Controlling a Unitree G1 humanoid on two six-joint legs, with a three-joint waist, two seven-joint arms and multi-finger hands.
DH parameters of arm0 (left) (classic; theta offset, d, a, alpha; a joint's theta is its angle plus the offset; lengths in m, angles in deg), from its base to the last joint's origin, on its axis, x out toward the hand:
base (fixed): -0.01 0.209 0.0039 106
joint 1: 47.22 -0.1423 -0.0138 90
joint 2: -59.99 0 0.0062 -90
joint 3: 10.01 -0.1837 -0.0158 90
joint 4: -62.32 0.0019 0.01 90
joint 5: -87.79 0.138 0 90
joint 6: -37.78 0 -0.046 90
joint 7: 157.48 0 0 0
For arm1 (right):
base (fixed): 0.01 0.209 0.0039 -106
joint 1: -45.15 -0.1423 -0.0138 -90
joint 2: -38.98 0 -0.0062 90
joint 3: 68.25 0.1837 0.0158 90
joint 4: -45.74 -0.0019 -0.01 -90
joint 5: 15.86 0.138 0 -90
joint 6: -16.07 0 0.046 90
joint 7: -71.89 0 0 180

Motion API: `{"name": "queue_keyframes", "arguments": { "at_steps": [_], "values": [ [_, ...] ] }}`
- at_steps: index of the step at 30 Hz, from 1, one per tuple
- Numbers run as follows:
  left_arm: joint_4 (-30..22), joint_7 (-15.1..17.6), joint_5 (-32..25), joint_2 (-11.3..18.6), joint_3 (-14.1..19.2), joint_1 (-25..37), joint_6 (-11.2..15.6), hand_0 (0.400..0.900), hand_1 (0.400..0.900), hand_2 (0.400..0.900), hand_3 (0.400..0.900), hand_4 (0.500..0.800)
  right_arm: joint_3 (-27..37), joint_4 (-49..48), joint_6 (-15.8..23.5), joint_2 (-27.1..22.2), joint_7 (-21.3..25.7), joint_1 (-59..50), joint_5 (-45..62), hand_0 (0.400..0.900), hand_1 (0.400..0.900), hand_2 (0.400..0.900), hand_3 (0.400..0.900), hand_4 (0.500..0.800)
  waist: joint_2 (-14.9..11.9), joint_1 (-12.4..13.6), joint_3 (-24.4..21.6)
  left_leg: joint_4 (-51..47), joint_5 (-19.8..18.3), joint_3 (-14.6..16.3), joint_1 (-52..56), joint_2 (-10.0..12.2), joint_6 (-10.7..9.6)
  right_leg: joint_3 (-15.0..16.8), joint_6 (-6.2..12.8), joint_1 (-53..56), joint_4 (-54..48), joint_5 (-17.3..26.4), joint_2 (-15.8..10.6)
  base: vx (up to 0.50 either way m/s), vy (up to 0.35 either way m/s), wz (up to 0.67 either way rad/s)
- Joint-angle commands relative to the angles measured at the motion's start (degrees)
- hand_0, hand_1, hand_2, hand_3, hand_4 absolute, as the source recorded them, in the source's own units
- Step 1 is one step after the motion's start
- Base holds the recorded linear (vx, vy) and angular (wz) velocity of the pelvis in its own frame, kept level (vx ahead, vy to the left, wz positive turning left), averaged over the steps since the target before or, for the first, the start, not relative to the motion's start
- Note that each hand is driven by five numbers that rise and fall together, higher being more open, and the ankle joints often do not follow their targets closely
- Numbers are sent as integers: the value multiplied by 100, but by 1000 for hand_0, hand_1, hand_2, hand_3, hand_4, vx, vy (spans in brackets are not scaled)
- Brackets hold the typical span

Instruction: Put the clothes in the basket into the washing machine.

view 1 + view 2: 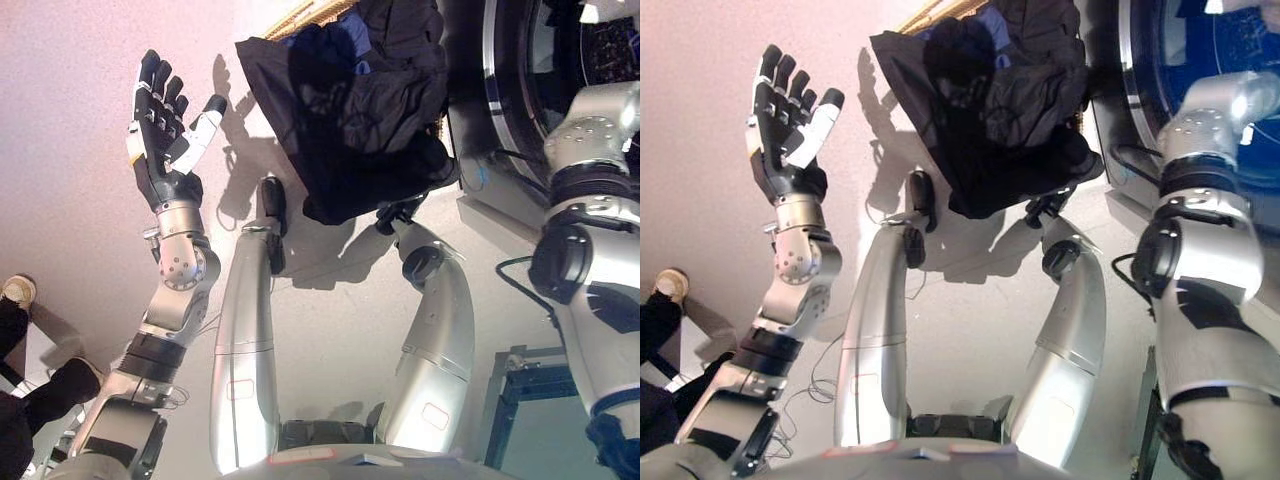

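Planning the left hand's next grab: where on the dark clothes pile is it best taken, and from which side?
Probably the loose dark flap of the dark clothes spilling over the basket. It hangs free nearest the open left hand, so come from the left.

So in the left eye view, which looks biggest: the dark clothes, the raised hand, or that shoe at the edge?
1. dark clothes
2. left hand
3. shoe, cut off by the edge and at a different distance, so unsure.
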Motion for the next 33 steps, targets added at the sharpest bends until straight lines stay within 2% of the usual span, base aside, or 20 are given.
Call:
{"name": "queue_keyframes", "arguments": {
  "at_steps": [1,5,13,16,18,19,21,24,28,30,31,32,33],
  "values": [
    [-298,-156,38,-367,-100,-372,409,900,900,900,900,800,-667,-78,257,-691,-543,692,212,900,900,900,900,800,774,-238,-1309,-384,-284,121,-190,-350,440,-273,588,-1093,632,-678,204,0,0,0],
    [-233,-183,-32,-383,-36,-314,421,900,900,900,900,800,-735,-189,345,-460,-899,789,448,900,900,900,900,800,735,-300,-1296,-411,-267,146,-130,-326,427,-269,592,-987,551,-614,255,-5,-8,-3],
    [-198,-247,-139,-489,159,-310,443,900,900,900,900,800,-894,-1029,388,447,-1569,1102,635,900,900,900,900,800,696,-408,-1230,-454,-261,210,11,-317,453,-277,589,-842,460,-529,318,-22,18,-7],
    [-152,-273,-230,-562,285,-332,436,900,900,900,900,800,-948,-1660,488,883,-1665,1396,486,900,900,900,900,800,662,-490,-1209,-478,-250,224,60,-318,464,-277,577,-787,433,-513,347,-12,29,-9],
    [-145,-232,-215,-660,425,-318,410,900,900,900,900,800,-947,-2648,706,1335,-1803,1864,303,900,900,900,900,800,656,-597,-1148,-522,-254,258,119,-296,478,-280,580,-732,391,-493,374,-24,46,-10],
    [-150,-230,-208,-650,428,-350,406,900,900,900,900,800,-941,-2765,697,1396,-1724,1950,224,900,900,900,900,800,641,-606,-1160,-535,-250,258,142,-298,480,-283,582,-710,381,-489,375,-23,44,-8],
    [-143,-198,-209,-713,520,-374,391,900,900,900,900,800,-974,-3458,770,1781,-1873,2417,123,900,900,900,900,800,622,-661,-1135,-644,-238,279,242,-286,494,-308,597,-633,314,-476,390,-18,32,-8],
    [38,-261,-297,-895,562,-469,305,900,900,900,900,800,-1232,-4281,583,2364,-2309,3450,11,900,900,900,900,800,496,-802,-1142,-969,-231,313,581,-225,522,-392,666,-273,52,-419,429,-16,29,-9],
    [337,-438,-337,-1036,596,-694,223,900,900,900,900,800,-1441,-4395,244,2575,-2644,4359,-118,900,900,900,900,800,379,-903,-1216,-1431,-202,358,1199,-186,536,-498,760,318,-324,-313,468,28,26,-11],
    [842,-709,-374,-1156,560,-798,87,900,900,900,900,800,-1615,-4009,-80,2571,-2928,4931,-358,900,900,900,900,800,244,-983,-1335,-1861,-211,430,1871,-139,538,-544,862,918,-718,-185,461,98,20,-17],
    [872,-736,-392,-1160,563,-805,104,900,900,900,900,800,-1624,-4009,-78,2571,-2934,4953,-364,900,900,900,900,800,240,-981,-1285,-1937,-184,437,1989,-141,538,-553,871,1025,-776,-160,479,191,18,-29],
    [1322,-959,-464,-1204,559,-895,41,900,900,900,900,800,-1769,-3710,-288,2461,-2936,5229,-809,900,900,900,900,800,138,-1031,-1394,-2231,-182,499,2506,-125,533,-586,940,1493,-1098,-61,463,128,11,-22],
    [1358,-991,-486,-1204,564,-898,65,900,900,900,900,800,-1780,-3711,-287,2464,-2934,5245,-820,900,900,900,900,800,133,-1028,-1328,-2314,-153,504,2641,-125,531,-600,949,1620,-1164,-35,486,183,3,-26]
  ]
}}
